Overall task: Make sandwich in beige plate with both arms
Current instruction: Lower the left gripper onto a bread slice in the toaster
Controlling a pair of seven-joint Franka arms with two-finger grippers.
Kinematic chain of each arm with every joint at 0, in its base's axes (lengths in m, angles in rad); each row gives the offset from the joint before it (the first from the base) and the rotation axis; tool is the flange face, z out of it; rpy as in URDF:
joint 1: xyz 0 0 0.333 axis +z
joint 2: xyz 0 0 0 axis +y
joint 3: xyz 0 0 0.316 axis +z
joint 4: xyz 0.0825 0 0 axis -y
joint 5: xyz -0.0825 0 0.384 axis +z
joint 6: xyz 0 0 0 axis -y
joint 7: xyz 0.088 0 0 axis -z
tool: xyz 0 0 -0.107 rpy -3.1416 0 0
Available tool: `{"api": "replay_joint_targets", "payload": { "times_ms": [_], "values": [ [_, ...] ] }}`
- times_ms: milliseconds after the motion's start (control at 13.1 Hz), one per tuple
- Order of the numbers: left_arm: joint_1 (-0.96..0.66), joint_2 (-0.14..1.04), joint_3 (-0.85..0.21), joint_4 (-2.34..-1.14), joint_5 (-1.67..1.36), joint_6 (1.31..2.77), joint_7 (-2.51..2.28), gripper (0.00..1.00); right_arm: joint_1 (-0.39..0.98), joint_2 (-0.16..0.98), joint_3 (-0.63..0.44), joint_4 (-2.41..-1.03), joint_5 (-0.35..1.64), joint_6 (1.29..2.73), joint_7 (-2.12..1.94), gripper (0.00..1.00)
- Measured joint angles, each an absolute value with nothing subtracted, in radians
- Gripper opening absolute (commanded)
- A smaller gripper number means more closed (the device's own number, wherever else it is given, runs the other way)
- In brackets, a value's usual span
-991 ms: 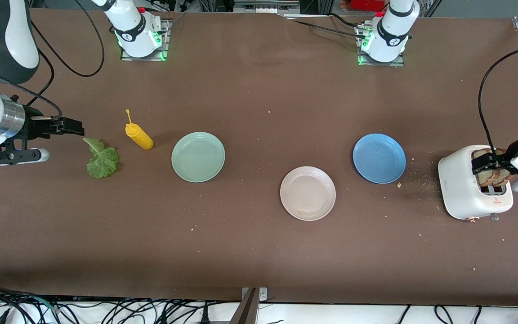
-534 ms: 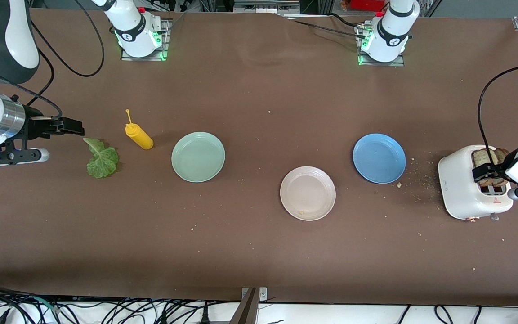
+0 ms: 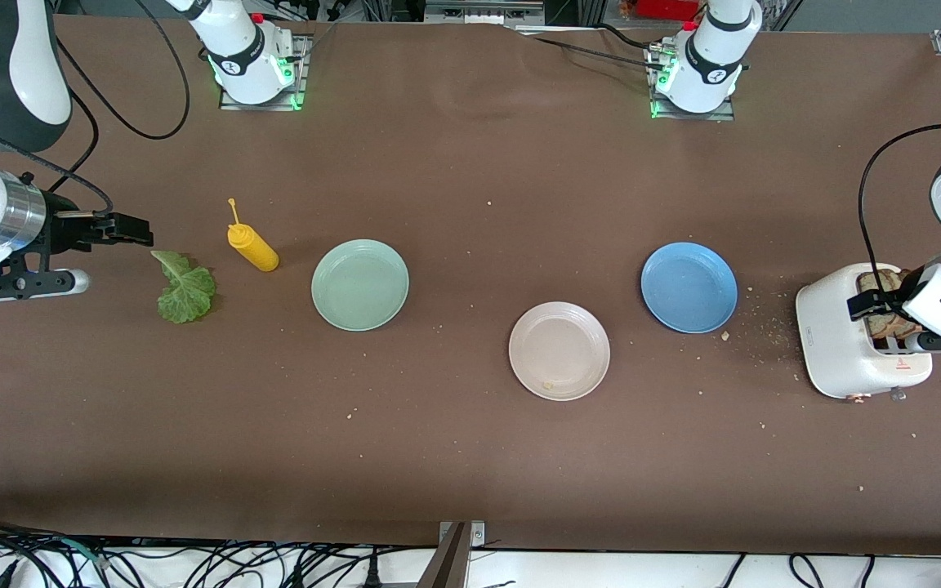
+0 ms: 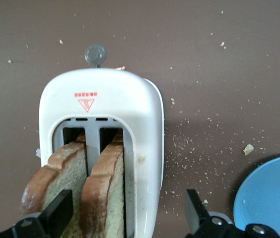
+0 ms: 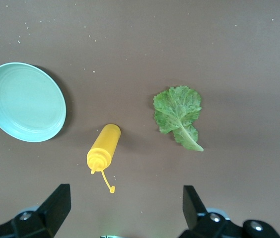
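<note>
We see the left gripper (image 4: 125, 218) down over the white toaster (image 3: 838, 335) at the left arm's end of the table, fingers (image 4: 58, 213) spread wide. One finger sits against the outer bread slice (image 4: 55, 181), the other stands off the toaster's outer wall, so they straddle only the slice nearer the blue plate; nothing is clamped. The second bread slice (image 4: 105, 183) stands upright in the neighbouring slot, both slices poking out of the toaster. Crumbs lie scattered on the brown table (image 3: 470, 457) beside the toaster.

Next out, the blue plate (image 3: 689, 287), bare. The beige plate (image 3: 559, 350) lies nearer the front camera than the blue one, toward the table's middle, with only a small crumb on it. Then the mint-green plate (image 3: 359, 284), also bare.

We see the right gripper (image 5: 122, 215) waiting in the air at the right arm's end of the table, jaws wide apart and holding nothing. The lettuce leaf (image 3: 185, 287) lies flat on the table near it, with a yellow squeeze bottle (image 3: 251, 246) upright between leaf and mint-green plate.
</note>
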State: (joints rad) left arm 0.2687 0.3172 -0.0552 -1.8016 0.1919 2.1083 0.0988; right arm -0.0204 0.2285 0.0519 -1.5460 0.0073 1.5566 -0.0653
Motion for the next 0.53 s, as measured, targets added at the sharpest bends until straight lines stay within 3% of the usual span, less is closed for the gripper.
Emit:
{"api": "replay_joint_targets", "payload": {
  "times_ms": [152,229,534],
  "values": [
    [0.277,0.310,-0.055,-1.813,0.219,2.102,0.102,0.16,-0.020,0.229,0.052,-1.546,0.007,1.557,-0.065,1.00],
    [0.280,0.309,-0.055,-1.814,0.223,2.085,0.103,0.00,-0.020,0.229,0.052,-1.546,0.007,1.556,-0.065,1.00],
    [0.280,0.305,-0.055,-1.813,0.224,2.047,0.103,0.00,-0.020,0.229,0.052,-1.546,0.007,1.556,-0.065,1.00]
  ]
}}
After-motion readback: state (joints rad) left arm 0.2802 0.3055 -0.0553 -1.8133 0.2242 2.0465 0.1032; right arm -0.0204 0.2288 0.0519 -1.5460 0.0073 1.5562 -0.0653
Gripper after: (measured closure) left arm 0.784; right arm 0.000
